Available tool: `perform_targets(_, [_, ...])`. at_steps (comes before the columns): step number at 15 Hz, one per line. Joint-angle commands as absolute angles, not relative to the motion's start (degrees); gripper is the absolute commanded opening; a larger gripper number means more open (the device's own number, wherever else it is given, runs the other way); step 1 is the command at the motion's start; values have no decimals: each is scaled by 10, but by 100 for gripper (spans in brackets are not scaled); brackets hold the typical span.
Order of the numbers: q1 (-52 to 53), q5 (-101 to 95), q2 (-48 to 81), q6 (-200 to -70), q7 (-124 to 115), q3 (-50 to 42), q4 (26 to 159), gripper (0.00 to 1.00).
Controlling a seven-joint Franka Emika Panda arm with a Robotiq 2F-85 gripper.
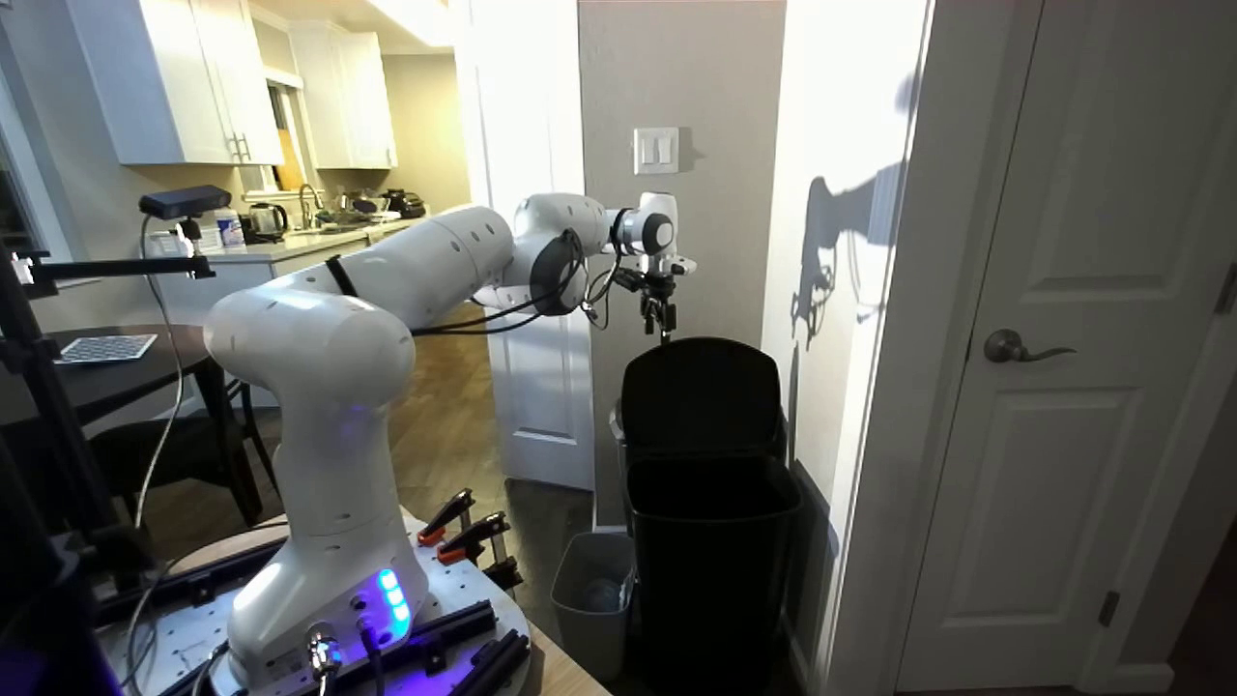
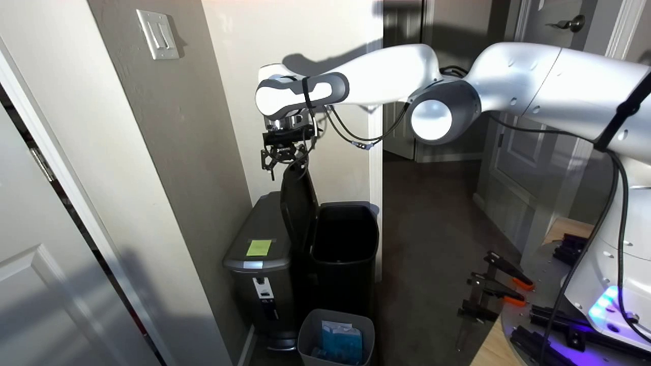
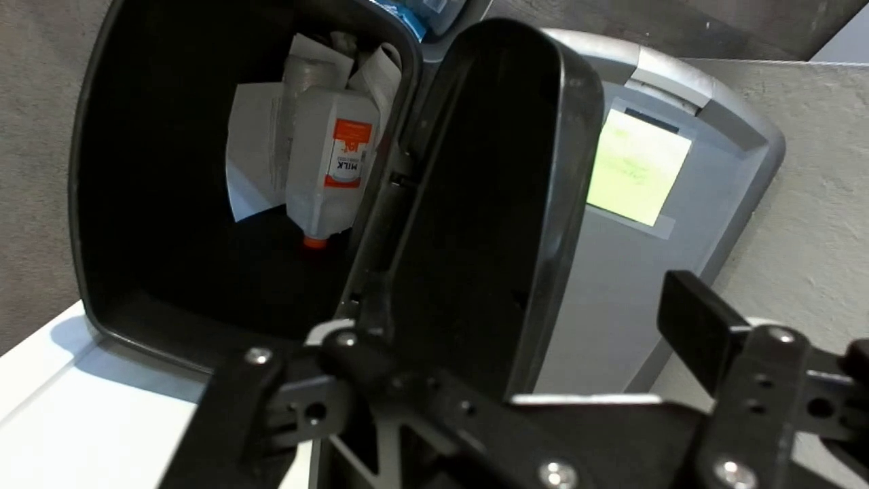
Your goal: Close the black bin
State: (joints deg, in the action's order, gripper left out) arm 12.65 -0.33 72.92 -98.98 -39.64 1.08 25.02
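Below the gripper (image 2: 288, 170) stands the black bin (image 1: 715, 590), open, its lid (image 1: 701, 396) raised near vertical. Lid's top edge sits right by the fingers (image 3: 699, 333), which are spread wide apart; cannot tell whether they touch it. Lower than the gripper, on the left in the wrist view, the bin's inside shows a milk jug (image 3: 333, 170) and white paper (image 3: 254, 156). Also lower than the gripper, just past the raised lid: a gray bin (image 2: 262, 221), lid down, yellow-green note (image 3: 638, 166) on top, pedal (image 2: 282, 346) at its foot. Farther below the gripper, a small gray wastebasket (image 1: 585, 628) stands near both bins, with a blue package (image 2: 342, 343) in it. Back from the gripper, the white arm (image 1: 440, 261) runs to its base (image 1: 309, 590) on a wood-topped table (image 1: 556, 677), black-and-orange clamps (image 1: 480, 536) at the edge. Higher than the gripper, a light switch (image 1: 656, 151) on the gray wall (image 1: 676, 58), in both exterior views. Well away from the gripper, in an exterior view: white cabinets (image 1: 213, 87), a dark table (image 1: 92, 377) and a paneled door (image 1: 1082, 483) with a lever handle (image 1: 1010, 346).
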Motion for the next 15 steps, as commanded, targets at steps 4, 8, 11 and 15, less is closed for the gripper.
perform_targets(4, [125, 0, 734, -974, -396, 15, 244, 100])
perform_targets(8, [126, -1, 735, -974, -396, 15, 244, 100])
perform_targets(11, [126, -1, 735, -974, -396, 15, 244, 100])
perform_targets(15, [124, 2, 741, -983, -393, 17, 245, 100])
